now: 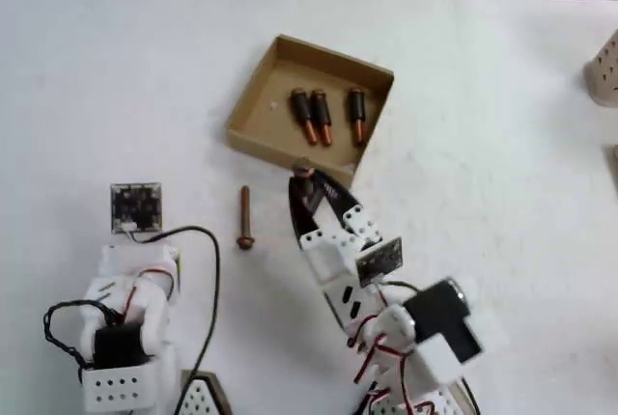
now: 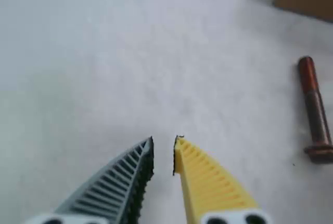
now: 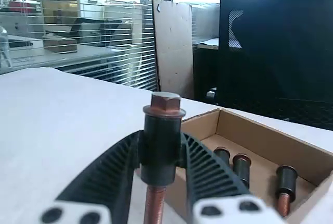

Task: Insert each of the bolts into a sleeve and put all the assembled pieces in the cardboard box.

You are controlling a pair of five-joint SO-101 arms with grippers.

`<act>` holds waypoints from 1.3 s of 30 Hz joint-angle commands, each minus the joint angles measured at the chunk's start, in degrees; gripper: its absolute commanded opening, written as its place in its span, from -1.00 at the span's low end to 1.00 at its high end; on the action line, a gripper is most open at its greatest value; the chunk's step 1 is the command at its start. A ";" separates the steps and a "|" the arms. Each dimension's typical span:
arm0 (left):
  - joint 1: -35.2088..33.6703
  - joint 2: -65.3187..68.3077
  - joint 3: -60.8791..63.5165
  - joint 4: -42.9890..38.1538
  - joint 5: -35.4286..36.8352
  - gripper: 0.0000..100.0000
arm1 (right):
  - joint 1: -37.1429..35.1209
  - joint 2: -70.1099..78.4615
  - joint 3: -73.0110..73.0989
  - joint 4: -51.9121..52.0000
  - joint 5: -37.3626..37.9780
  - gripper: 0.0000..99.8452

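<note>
Bolt (image 1: 244,217), loose, lies flat on the white surface (image 1: 483,145), with open room around it between the two arms, on the near-edge side of the cardboard box (image 1: 253,111). The right pincer (image 1: 307,188) clamps a sleeved bolt (image 3: 161,146) upright, right at the box's near wall. Three assembled pieces (image 1: 323,116) lie inside the box. The left pincer (image 2: 163,153) shows a narrow gap and holds nothing, over bare surface toward the near-left corner. A black cable (image 1: 216,270) loops beside that arm.
</note>
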 commanded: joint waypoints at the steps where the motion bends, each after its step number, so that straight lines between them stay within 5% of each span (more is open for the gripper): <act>1: 2.59 -0.57 -0.09 5.01 -7.82 -0.80 | 0.92 -7.87 0.00 7.08 -0.26 -0.97; 6: 2.51 -0.57 -0.09 5.10 -10.55 -0.80 | 2.51 -19.12 -2.37 21.23 -0.26 -0.97; 18: 2.24 -0.57 -0.09 5.19 -10.64 -0.80 | 16.31 -39.96 -30.42 85.58 -0.44 -0.97; 27: 0.57 -0.57 -0.09 5.27 -10.81 -0.80 | 16.31 -36.53 -45.01 97.27 -0.26 -0.96; 39: 0.57 -0.57 -0.09 5.36 -10.90 -0.80 | 16.92 1.63 -85.45 121.71 -0.35 -0.96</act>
